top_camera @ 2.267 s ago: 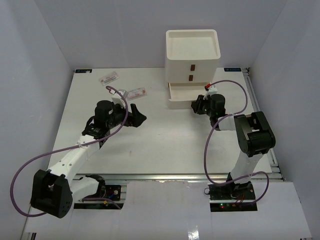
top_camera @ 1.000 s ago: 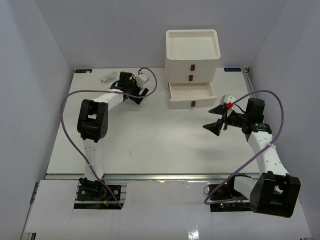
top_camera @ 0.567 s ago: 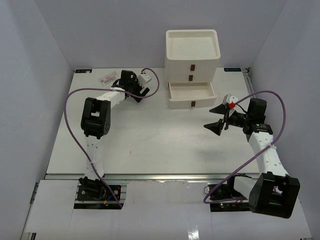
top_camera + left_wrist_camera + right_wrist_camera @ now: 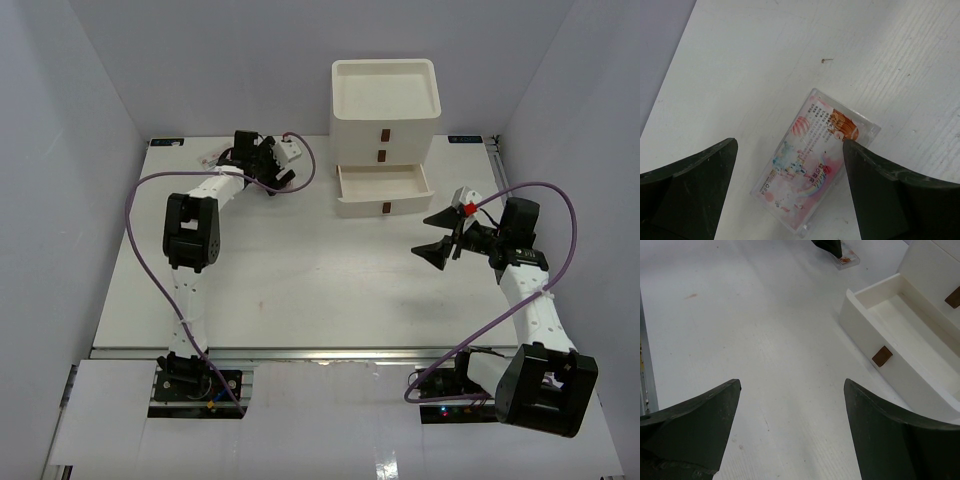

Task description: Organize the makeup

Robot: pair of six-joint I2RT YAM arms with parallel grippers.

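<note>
**Left wrist view: open hand over a packet, pickup not yet made**

The white tabletop (image 4: 300,290) carries a white drawer box (image 4: 385,100) at the far side. Its bottom drawer (image 4: 383,185) is pulled out, and from above it looks empty.

Your left arm is stretched to the far-left corner. There the left hand (image 4: 789,147) hangs spread wide with nothing in it. Its two dark fingers straddle a flat clear packet (image 4: 812,160) with pink print, which lies flat on the tabletop at an angle to the fingers.

Your right hand (image 4: 433,236) is well apart from the packet, to the right of the open drawer. It is fully spread too and holds nothing.

The same packet (image 4: 846,260) shows at the top of the right wrist view, beside a dark part of the left arm.

You appear to be at the reach-and-grasp step for one packet, so the sorting is not finished.

The next move calls for you to lower until the fingertips meet the tabletop, then close across the packet's narrow side. It is thin and slick, so it may slide or tip instead of lifting. Then carry it to the open drawer.
</note>
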